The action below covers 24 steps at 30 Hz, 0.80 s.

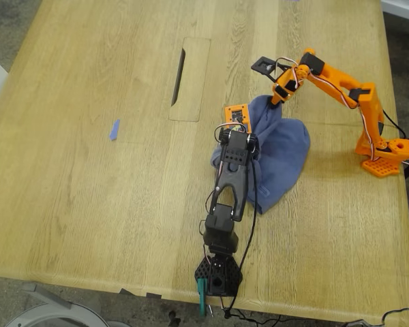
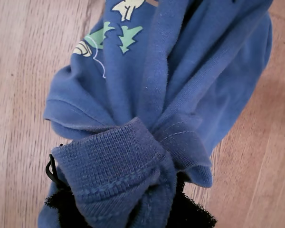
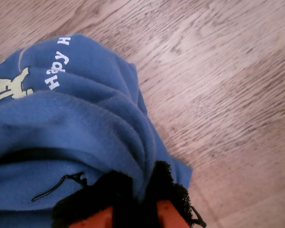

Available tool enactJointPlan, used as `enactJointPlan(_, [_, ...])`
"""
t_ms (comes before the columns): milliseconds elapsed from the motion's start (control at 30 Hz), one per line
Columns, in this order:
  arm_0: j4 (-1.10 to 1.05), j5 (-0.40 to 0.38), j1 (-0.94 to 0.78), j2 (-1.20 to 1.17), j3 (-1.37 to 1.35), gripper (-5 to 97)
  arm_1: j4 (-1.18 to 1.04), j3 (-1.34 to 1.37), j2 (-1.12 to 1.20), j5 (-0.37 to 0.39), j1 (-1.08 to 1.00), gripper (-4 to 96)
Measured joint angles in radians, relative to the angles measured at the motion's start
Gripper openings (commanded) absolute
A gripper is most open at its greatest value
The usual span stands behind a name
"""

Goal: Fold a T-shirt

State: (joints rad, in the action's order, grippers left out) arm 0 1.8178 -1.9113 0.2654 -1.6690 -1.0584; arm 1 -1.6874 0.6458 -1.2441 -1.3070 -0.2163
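My first pincer pinches a ribbed hem of the T-shirt, the cloth wrapped over its black padded tips. My second pincer pinches another gathered fold of it, beside the printed lettering. The T-shirt hangs bunched between the two arms, draping onto the wooden counter well clear of its edge on the exterior view's right. A blue tape scrap lies well apart.

arms: one black, one orange; thin dark cables | jaw pads: black, fuzzy
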Motion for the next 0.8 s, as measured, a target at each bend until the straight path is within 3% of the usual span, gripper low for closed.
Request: enactJointPlan(800, [-0.015,-0.038,0.153,-0.046,-0.141,0,0.095,0.765,-0.558,0.012,0.101,0.0])
